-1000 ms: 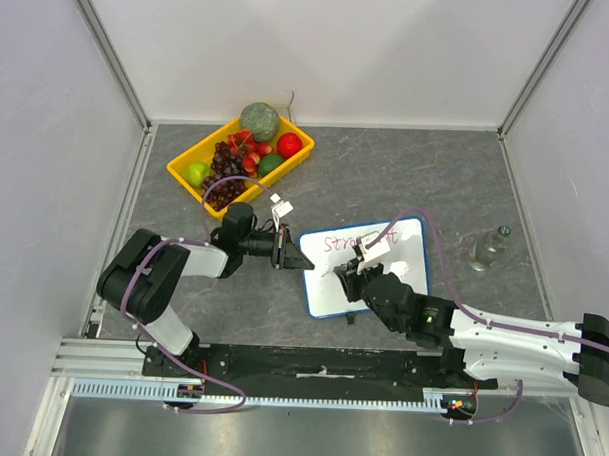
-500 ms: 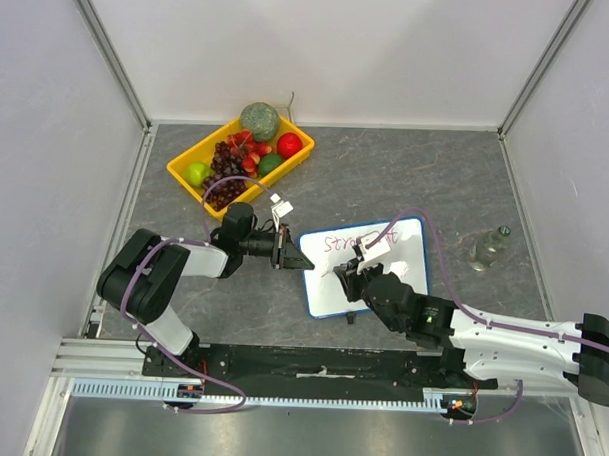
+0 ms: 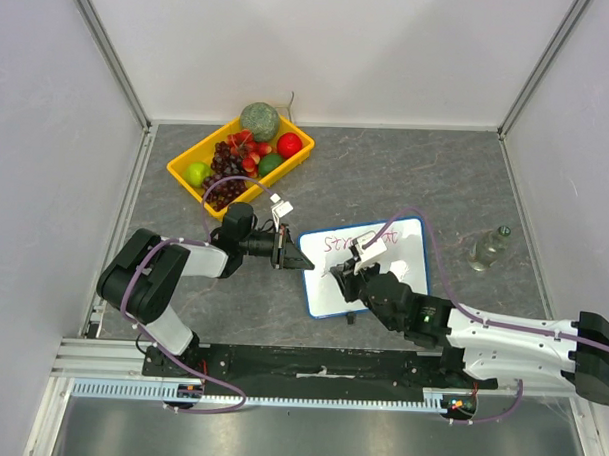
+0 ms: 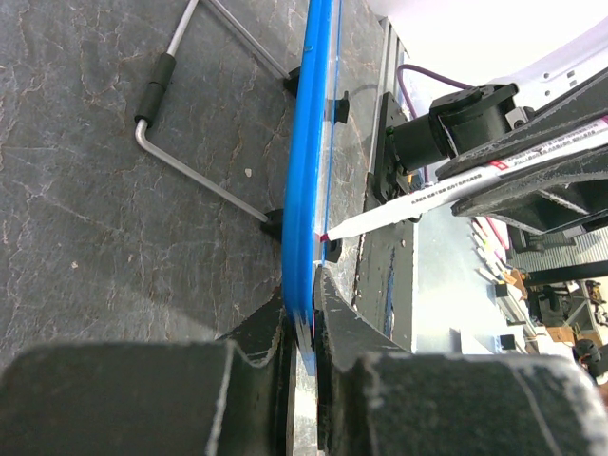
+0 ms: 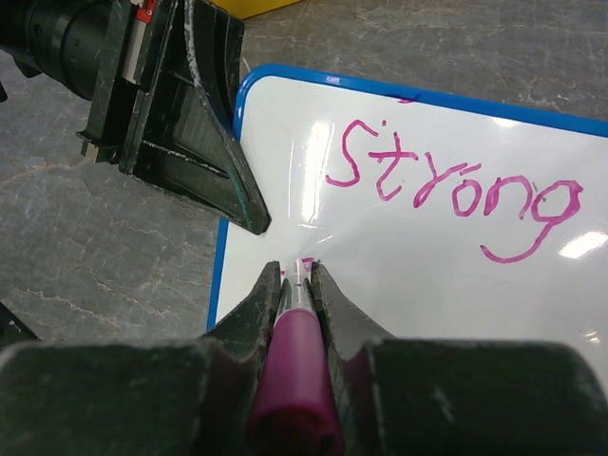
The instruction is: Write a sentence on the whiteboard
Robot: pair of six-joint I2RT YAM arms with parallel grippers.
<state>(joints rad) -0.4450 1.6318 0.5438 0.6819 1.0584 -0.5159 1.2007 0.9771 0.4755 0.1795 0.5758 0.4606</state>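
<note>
The whiteboard (image 3: 394, 253), white with a blue rim, lies mid-table and shows in the right wrist view (image 5: 456, 275). The sentence (image 5: 456, 195) begins with "Strong" in pink on the top line. My left gripper (image 3: 301, 260) is shut on the whiteboard's left rim (image 4: 306, 190), seen edge-on. My right gripper (image 3: 341, 270) is shut on a pink marker (image 5: 296, 380). The marker's tip rests on the board at the lower left, beside a small pink mark. The marker also shows in the left wrist view (image 4: 446, 185).
A yellow tray (image 3: 187, 164) of fruit stands at the back left. A small clear bottle (image 3: 487, 248) stands right of the board. A folded wire stand (image 4: 190, 161) lies under the board. Walls enclose the table on three sides.
My right gripper has shifted slightly left along the board with the marker. The left arm and the board have not moved.
</note>
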